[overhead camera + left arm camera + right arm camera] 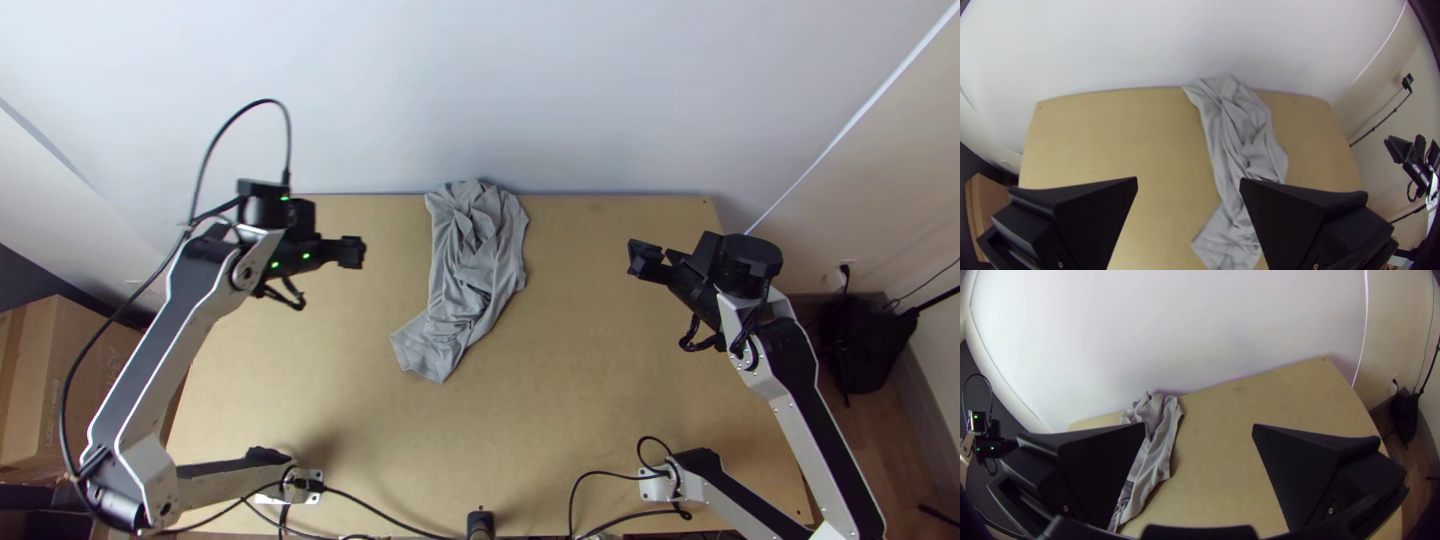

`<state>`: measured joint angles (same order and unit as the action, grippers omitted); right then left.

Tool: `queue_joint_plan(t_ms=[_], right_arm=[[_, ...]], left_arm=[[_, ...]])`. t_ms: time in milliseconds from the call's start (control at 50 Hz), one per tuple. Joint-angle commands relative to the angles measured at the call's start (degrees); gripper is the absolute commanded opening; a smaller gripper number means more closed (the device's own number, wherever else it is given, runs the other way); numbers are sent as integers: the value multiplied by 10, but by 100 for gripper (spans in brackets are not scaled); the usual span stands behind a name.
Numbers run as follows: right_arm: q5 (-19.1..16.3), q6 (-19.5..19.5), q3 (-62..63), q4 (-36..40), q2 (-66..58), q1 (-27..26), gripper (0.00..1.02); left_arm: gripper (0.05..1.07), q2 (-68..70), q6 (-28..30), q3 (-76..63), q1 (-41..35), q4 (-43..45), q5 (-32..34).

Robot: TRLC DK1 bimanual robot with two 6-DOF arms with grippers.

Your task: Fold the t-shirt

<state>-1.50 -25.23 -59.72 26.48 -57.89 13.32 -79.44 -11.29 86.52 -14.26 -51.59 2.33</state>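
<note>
The grey t-shirt (470,265) lies bunched in a long, wrinkled strip on the table, from the far edge toward the middle, its near end flatter and bent to the left. My left gripper (352,252) is held to the left of the cloth, apart from it. In the left wrist view this gripper (1188,182) stands open, with the t-shirt (1232,125) farther off. Well to the right of the cloth is my right gripper (645,260). The right wrist view shows that gripper (1199,427) open with nothing between its fingers, and the shirt (1152,455) partly hidden behind one finger.
Bare wooden table (590,400) surrounds the cloth on its left, right and near sides. A pale wall (600,90) rises behind the far edge. Black cables (380,510) run along the near edge. A cardboard box (70,380) stands beyond the left edge, a black bag (865,340) beyond the right.
</note>
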Motion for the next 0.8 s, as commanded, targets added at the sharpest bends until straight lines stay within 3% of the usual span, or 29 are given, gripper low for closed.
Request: queue_joint_plan(t_ms=[0,100,260,480,540,660,780], right_arm=[[-5,-43,7,5,-7,-3,99],[-14,-67,19,11,-13,-3,99],[-24,-95,45,10,-12,-3,99],[-29,-104,56,22,-4,-3,99],[-36,-142,51,26,1,-3,99],[-96,-221,59,18,9,-29,99],[-110,-225,74,5,2,-46,98]], left_arm=[[103,-58,-51,67,-36,-34,5],[103,-108,-92,95,-60,-49,13],[103,-163,-148,105,-64,-47,113],[103,-237,-173,120,-80,-8,116],[103,-253,-183,121,-81,11,116],[103,-279,-191,121,-96,42,116],[101,-302,-203,120,-111,54,116]])
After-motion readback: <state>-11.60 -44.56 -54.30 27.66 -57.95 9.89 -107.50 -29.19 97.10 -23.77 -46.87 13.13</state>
